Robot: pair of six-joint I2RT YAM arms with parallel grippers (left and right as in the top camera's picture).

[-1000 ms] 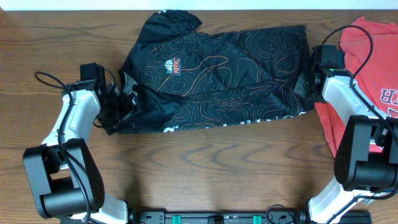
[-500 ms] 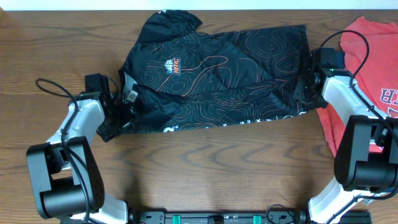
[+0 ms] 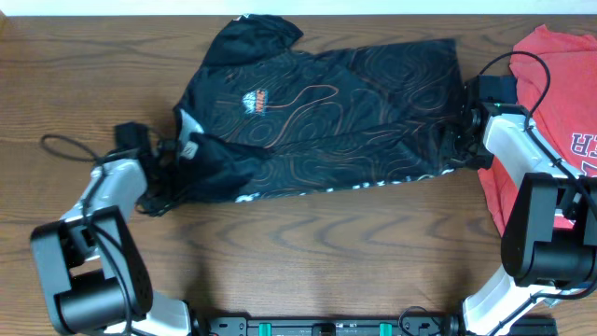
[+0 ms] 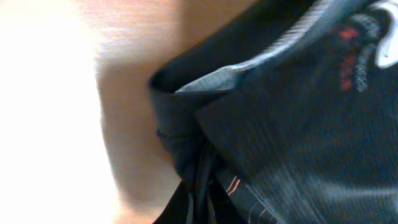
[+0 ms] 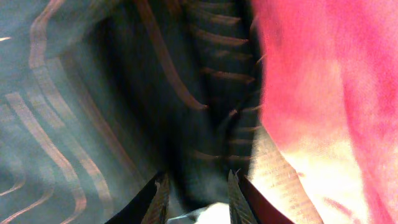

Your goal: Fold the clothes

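Currently your black shirt lies spread on the table, its long axis running left to right, with one claw at each end. Your left claw is closed on the bunched cloth at the left end, so that end is held. At the far end, your right claw has its jaws partly apart with black cloth between them; whether it pinches, you cannot tell. A red shirt lies just beside it, so confirm that grip before lifting.
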